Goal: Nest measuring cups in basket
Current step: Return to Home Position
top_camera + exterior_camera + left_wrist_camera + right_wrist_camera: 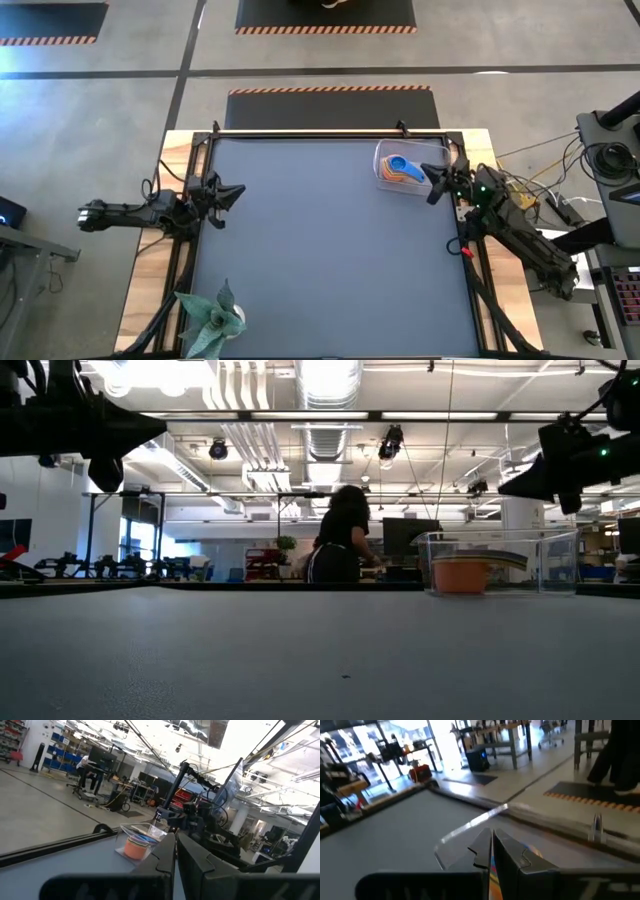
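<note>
The clear basket (pixel 408 170) stands near the table's far right corner and holds the nested measuring cups (pixel 402 168), blue on top with orange below. In the low view the basket (pixel 500 563) shows an orange cup (pixel 461 575) inside. My right gripper (pixel 437 189) hovers shut just right of the basket, above the table; its wrist view looks over the basket's rim (pixel 475 825). My left gripper (pixel 236 192) is shut at the table's left edge, raised, far from the basket (pixel 142 840).
A green paper-like plant (pixel 210 318) stands at the table's near left corner. The dark table mat (pixel 330 250) lies bare between the arms. A person (pixel 340 540) stands in the room beyond the far edge. Cables and equipment (pixel 560 200) lie right of the table.
</note>
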Available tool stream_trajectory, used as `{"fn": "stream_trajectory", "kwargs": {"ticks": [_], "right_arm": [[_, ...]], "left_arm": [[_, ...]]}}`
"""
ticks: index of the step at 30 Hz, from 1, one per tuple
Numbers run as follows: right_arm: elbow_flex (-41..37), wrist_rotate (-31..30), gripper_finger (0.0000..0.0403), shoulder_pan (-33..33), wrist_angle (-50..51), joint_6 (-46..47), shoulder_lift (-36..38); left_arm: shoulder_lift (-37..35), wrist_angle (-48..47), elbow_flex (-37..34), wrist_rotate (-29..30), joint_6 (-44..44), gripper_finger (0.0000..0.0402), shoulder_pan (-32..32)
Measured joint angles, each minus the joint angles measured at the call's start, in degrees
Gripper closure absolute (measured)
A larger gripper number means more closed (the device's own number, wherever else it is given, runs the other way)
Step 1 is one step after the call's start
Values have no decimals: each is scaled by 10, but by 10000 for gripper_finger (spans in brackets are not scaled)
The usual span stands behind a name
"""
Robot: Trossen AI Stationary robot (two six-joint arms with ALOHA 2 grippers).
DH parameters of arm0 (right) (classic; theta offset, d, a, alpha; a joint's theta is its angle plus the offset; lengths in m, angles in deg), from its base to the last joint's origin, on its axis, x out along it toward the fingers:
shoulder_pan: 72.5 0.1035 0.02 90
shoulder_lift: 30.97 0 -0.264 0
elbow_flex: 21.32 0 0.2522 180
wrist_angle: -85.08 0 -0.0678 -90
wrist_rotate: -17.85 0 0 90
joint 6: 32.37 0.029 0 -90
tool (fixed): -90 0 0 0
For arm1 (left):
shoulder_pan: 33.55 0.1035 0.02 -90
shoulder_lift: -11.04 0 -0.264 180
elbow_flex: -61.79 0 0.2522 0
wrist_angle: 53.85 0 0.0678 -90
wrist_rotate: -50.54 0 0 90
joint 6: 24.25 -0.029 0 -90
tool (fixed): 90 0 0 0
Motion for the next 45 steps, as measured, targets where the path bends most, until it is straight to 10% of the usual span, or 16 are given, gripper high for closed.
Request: {"fn": "stream_trajectory", "kwargs": {"ticks": [45], "right_arm": [[-15, 34, 394, 0, 6, -42, 22]], "left_arm": [[-4, -20, 12, -5, 1, 402, 1]]}}
